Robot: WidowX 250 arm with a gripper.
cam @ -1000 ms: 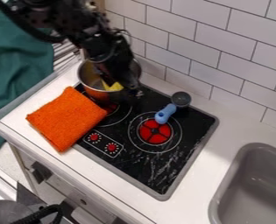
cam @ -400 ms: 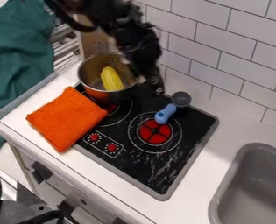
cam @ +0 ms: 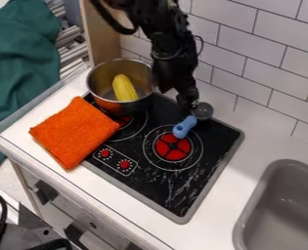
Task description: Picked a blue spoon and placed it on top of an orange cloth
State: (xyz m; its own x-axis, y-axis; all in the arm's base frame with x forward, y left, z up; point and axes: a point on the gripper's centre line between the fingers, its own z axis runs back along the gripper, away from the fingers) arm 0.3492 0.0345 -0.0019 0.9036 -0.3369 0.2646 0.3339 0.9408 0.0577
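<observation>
The black arm [cam: 164, 29] comes in at the top edge, near the middle of the view, and slants down and slightly right. A dark cable [cam: 115, 25] bows out on its left. Below the wrist [cam: 174, 61], the black pincer [cam: 190, 105] hangs pointing downward.

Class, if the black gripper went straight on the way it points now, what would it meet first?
Probably the blue spoon, near its dark head: the gripper points down toward it, though depth is hard to judge.
</observation>
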